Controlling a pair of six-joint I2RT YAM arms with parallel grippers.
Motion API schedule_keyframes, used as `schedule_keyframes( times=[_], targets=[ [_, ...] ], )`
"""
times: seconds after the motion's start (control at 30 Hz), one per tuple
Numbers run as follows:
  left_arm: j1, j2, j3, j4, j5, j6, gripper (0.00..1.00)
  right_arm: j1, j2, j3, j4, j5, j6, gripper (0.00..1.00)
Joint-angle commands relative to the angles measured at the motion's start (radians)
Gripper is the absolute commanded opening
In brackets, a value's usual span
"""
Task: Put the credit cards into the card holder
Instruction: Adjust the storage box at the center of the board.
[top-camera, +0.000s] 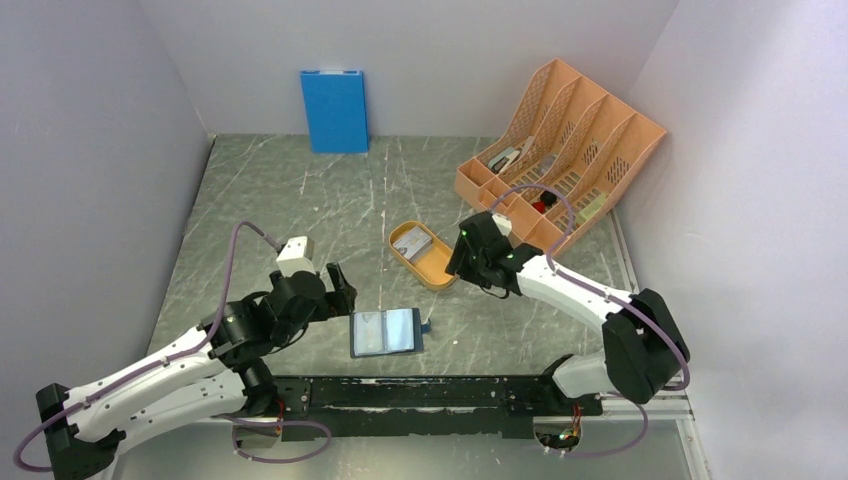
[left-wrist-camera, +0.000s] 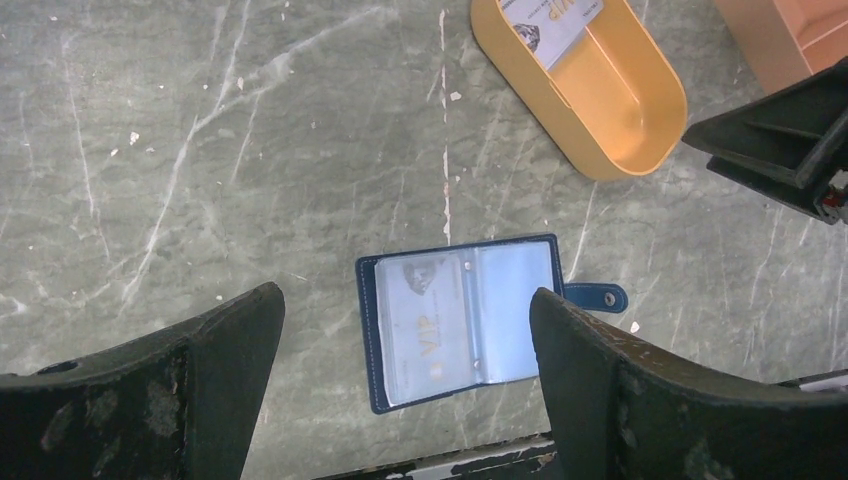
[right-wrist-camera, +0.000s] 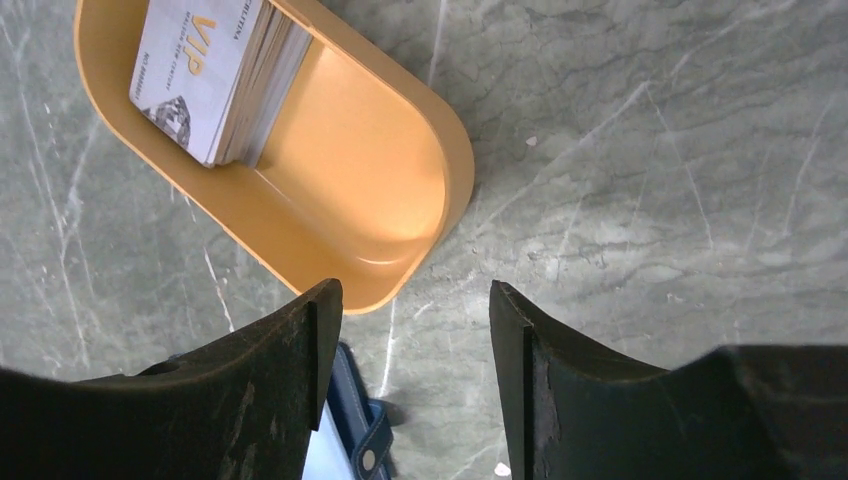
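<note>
The card holder lies spread open on the table, navy with clear pockets, its snap tab pointing right. A grey card marked VIP sits in its left pocket. The other credit cards form a stack at the far end of the orange tray. My left gripper hovers open above the card holder, holding nothing. My right gripper is open and holds nothing. It hangs over the table just right of the tray's near end.
An orange desk file organiser stands at the back right with small items in its front bins. A blue flat panel leans on the back wall. Grey walls close in both sides. The arms' black base rail runs along the near edge.
</note>
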Motion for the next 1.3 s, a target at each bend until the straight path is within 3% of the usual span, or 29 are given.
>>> schedule_keyframes(
  times=[0.0, 0.27, 0.53, 0.67, 1.27],
  targets=[
    [0.005, -0.006, -0.003, -0.019, 0.024, -0.014, 0.96, -0.018, 0.044, 0.006, 0.059, -0.029, 0.044, 0.60],
    [0.006, -0.023, -0.003, -0.025, 0.054, -0.027, 0.96, -0.049, 0.166, 0.059, 0.052, -0.043, -0.053, 0.58],
    [0.006, -0.020, 0.001, -0.023, 0.075, -0.028, 0.96, -0.051, 0.188, 0.079, 0.054, -0.106, -0.154, 0.34],
    [0.006, -0.013, 0.000, -0.016, 0.077, -0.023, 0.96, -0.051, 0.233, 0.115, 0.022, -0.127, -0.213, 0.27],
    [0.006, -0.002, -0.018, -0.011, 0.074, -0.013, 0.96, -0.043, 0.358, 0.291, -0.132, 0.039, -0.471, 0.14]
  ],
)
